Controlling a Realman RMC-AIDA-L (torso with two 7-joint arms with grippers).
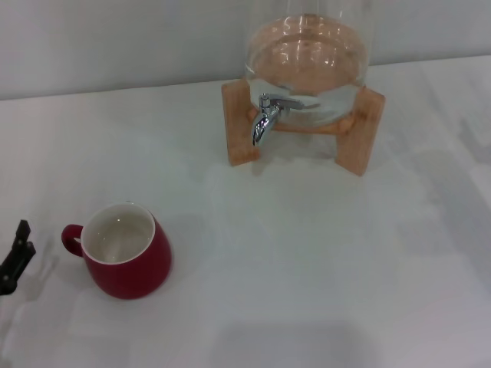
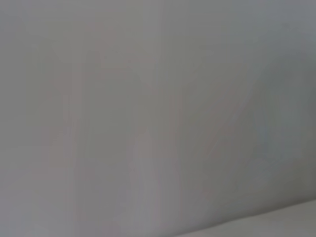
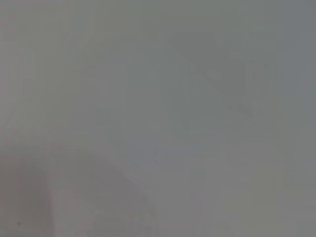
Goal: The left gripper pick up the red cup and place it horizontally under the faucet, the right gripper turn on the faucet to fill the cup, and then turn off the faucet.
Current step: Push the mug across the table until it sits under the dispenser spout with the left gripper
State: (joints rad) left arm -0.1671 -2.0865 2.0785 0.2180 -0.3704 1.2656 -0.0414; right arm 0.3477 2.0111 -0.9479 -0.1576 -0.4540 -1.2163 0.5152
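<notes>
White and nearly bare, the bench [image 1: 322,261] runs back to a pale wall. At its far side stands a clear glass water jar [image 1: 307,57] on a wooden stand [image 1: 239,123], water filling its lower part. The faucet [image 1: 266,115] juts from the front of the jar between the stand's two uprights, a small chrome tap with its spout curving down toward the bench.

The red cup [image 1: 126,253] sits upright well in front of the faucet and off to its left, resting on the bench. Its white inside looks empty, and its small loop handle points away from the faucet, toward the left edge of the head view.

Just beyond that handle, apart from the cup, a black tip of the left end effector [image 1: 15,257] pokes in at the picture's edge, low over the bench. So little of it shows that I cannot tell whether its fingers are wide or narrow; it holds nothing that can be seen.

Nothing of the right end effector appears. Both wrist views show only a flat grey blur, probably the bench or the wall.
</notes>
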